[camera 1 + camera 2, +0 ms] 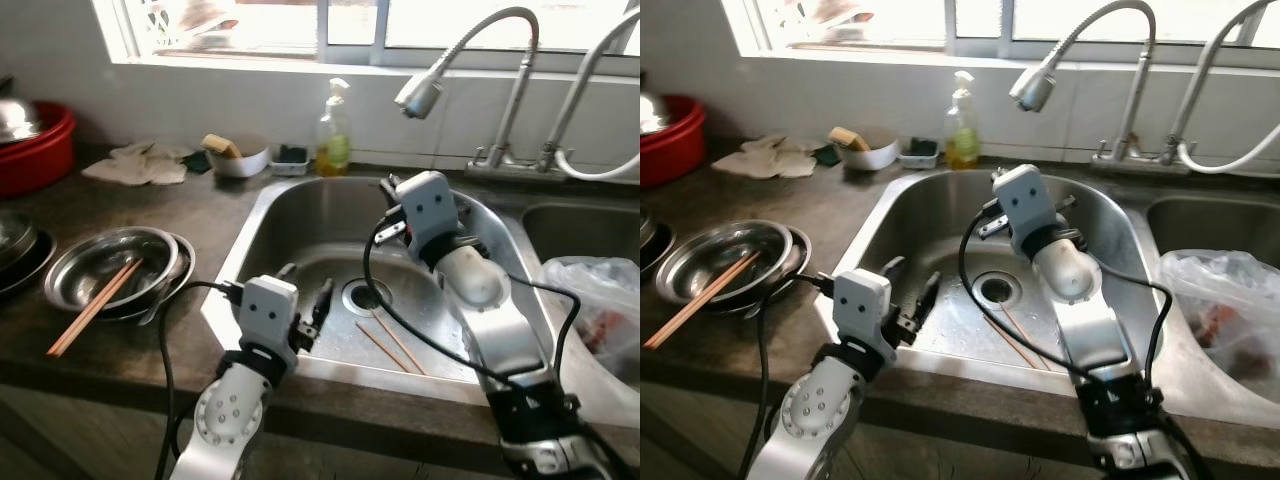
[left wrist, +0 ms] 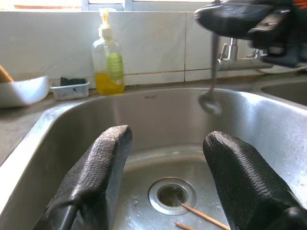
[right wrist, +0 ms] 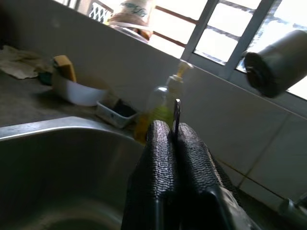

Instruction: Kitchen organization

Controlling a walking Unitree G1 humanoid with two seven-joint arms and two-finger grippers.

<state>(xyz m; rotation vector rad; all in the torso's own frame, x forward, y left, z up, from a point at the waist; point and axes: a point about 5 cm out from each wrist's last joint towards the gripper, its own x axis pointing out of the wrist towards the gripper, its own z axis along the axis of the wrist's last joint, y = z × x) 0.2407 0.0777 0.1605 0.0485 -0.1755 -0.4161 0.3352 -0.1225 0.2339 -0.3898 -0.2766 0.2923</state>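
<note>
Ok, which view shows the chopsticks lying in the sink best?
Left eye view: both chopsticks lie full length on the sink floor beside the drain. The right eye view shows them similarly. The left wrist view catches their ends by the drain at its edge.

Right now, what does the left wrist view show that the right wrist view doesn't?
Left wrist view: the open left gripper over the drain and chopsticks, with the spoon dangling ahead. Right wrist view: the right gripper shut on the spoon's handle, the faucet head, a sponge. Both: soap bottle, white bowl, sink.
</note>
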